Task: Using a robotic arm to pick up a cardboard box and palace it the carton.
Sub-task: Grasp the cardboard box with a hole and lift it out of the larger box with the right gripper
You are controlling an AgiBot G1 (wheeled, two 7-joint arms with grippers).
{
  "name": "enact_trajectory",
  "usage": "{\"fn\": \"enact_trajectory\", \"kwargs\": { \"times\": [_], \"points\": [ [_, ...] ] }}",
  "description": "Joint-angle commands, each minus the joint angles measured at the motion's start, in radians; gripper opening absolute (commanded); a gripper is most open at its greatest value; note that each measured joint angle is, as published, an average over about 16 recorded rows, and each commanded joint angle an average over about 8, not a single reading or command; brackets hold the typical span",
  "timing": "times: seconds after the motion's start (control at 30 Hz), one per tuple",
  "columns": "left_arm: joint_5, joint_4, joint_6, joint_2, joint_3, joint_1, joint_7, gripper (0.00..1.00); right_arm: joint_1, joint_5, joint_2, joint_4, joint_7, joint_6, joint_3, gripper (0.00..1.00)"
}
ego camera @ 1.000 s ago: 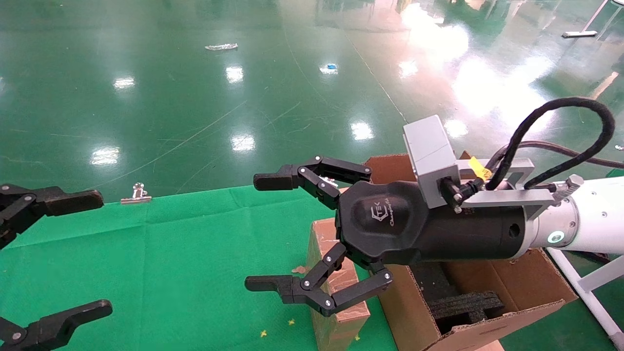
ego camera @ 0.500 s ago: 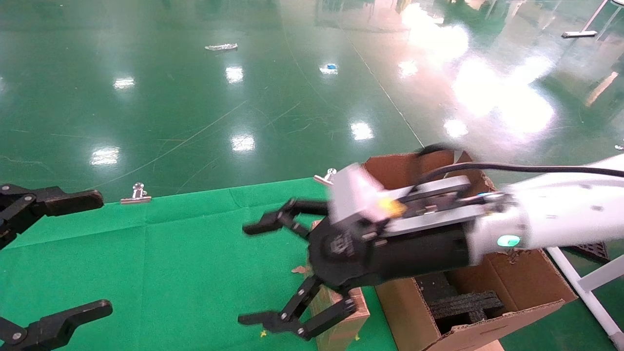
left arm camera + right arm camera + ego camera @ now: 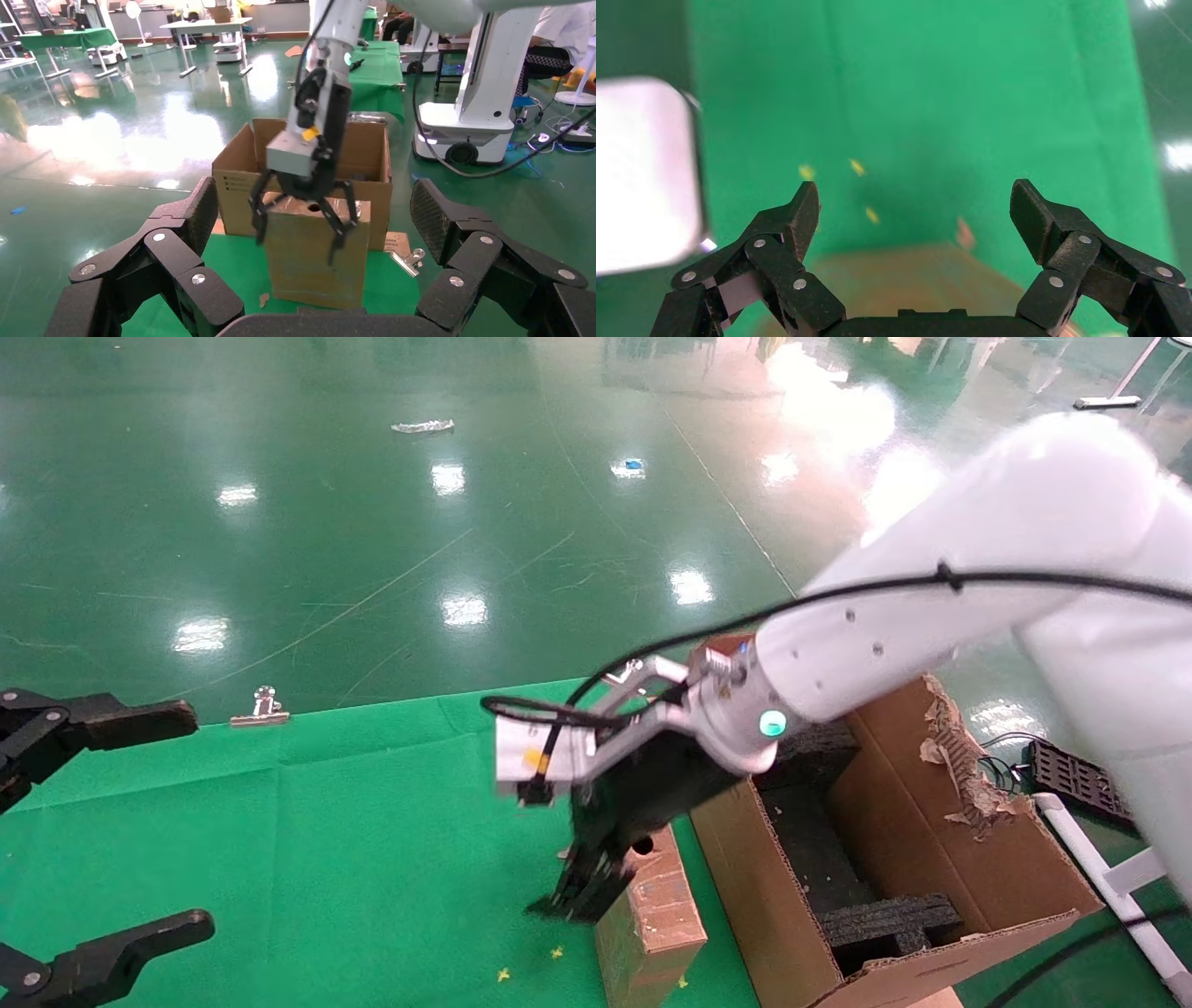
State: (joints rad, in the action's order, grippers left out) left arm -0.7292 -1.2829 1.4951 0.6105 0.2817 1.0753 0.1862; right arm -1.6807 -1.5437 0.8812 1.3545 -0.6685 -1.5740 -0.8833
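Note:
The slim brown cardboard box (image 3: 656,919) stands on edge on the green cloth, its narrow top face with the round hole (image 3: 643,847) facing up; it also shows in the left wrist view (image 3: 316,263). The white robotic arm (image 3: 894,617) reaches down from the right. My right gripper (image 3: 596,887) points down, open, with its fingers (image 3: 337,242) hanging down past the box's top, apart from it. In the right wrist view the box (image 3: 912,288) lies blurred at the bottom edge, beside the open right gripper (image 3: 916,210). The large carton (image 3: 941,822) stands just right of the box. My left gripper (image 3: 200,819) is open at the left edge.
Black foam blocks (image 3: 885,919) lie inside the carton, whose far right edge is torn (image 3: 964,775). Metal binder clips (image 3: 264,708) hold the green cloth (image 3: 372,822) at the table's far edge. A white frame (image 3: 1117,887) and a black block (image 3: 1071,775) stand to the right.
My right arm has swung from level over the carton to pointing down, and its open fingers have dropped beside the slim box, down past its top. The left gripper has not moved.

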Motion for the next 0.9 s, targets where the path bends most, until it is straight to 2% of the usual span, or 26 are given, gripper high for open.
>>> {"fn": "enact_trajectory", "kwargs": {
  "times": [0.03, 0.2, 0.37, 0.63, 0.9],
  "points": [
    [0.000, 0.000, 0.000, 0.000, 0.000, 0.000, 0.000, 1.00, -0.055, -0.043, 0.013, 0.001, -0.027, -0.005, -0.046, 1.00],
    [0.000, 0.000, 0.000, 0.000, 0.001, 0.000, 0.000, 1.00, -0.194, -0.057, 0.008, 0.004, -0.048, -0.010, -0.189, 1.00],
    [0.001, 0.000, 0.000, 0.000, 0.001, 0.000, 0.000, 1.00, -0.296, -0.021, 0.008, 0.005, -0.056, -0.008, -0.336, 1.00],
    [0.001, 0.000, -0.001, -0.001, 0.001, 0.000, -0.001, 1.00, -0.364, 0.105, 0.020, 0.002, -0.059, 0.003, -0.511, 1.00],
    [0.001, 0.000, -0.001, -0.001, 0.002, 0.000, -0.001, 1.00, -0.417, 0.124, 0.049, 0.001, -0.088, 0.018, -0.615, 1.00]
  ]
}}
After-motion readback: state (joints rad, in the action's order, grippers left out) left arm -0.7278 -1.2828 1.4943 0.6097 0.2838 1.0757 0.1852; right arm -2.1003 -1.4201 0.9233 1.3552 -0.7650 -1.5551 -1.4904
